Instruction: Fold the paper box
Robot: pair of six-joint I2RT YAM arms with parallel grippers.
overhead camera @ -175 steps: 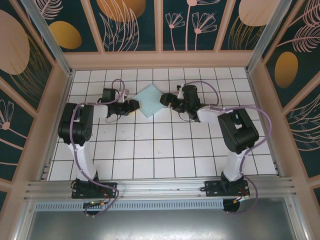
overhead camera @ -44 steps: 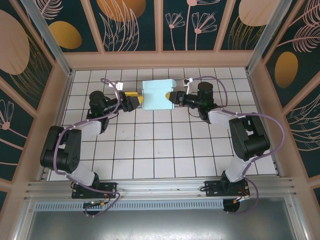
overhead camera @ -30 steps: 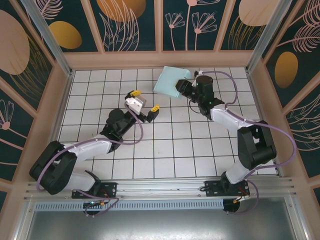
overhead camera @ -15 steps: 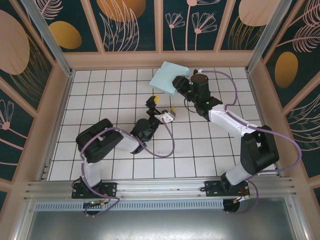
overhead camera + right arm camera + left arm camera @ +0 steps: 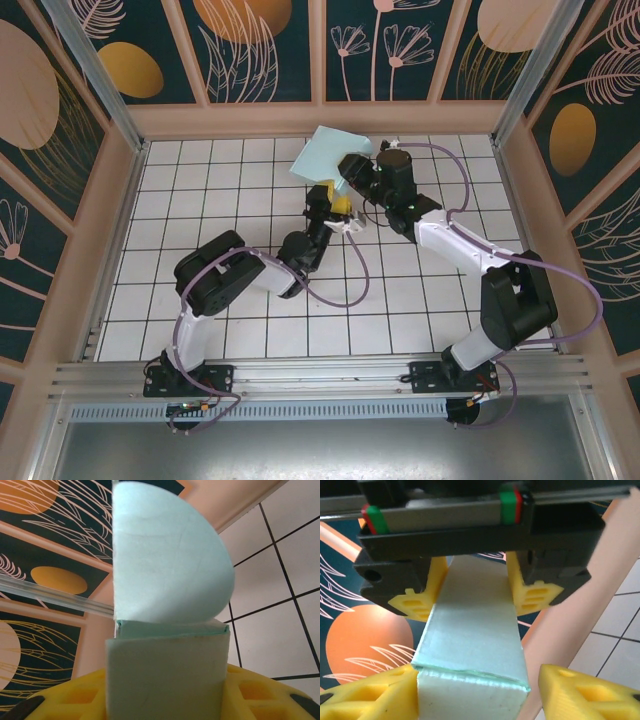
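so from the top camera the paper box (image 5: pixel 322 152) is up off the white tiled table (image 5: pixel 230 190), tilted, near the far middle. The right gripper (image 5: pixel 350 170) is at its right end and the left gripper (image 5: pixel 336 197) sits just under it on the near side; jaw gaps are too small to judge from up there.

the left wrist cam sorts that out. The box (image 5: pixel 472 630) runs away from the lens as a long pale turquoise block with a sharp crease across its near end. The left gripper (image 5: pixel 480 692) straddles it with yellow jaws part-open; one finger (image 5: pixel 375 690) touches the box's side; the other finger (image 5: pixel 585 690) stands a little apart, so no squeeze. At the far end the right gripper (image 5: pixel 475 587) has both yellow fingers pressed on the box, so it's holding it; its rail carries a red band (image 5: pixel 372 519) and a green band (image 5: pixel 509 505).

the right wrist cam gives the shape: the box (image 5: pixel 165 670) sits clamped in the right gripper (image 5: pixel 165 695), and a rounded flap (image 5: pixel 165 565) stands up above a crease; thin matte card, plain.
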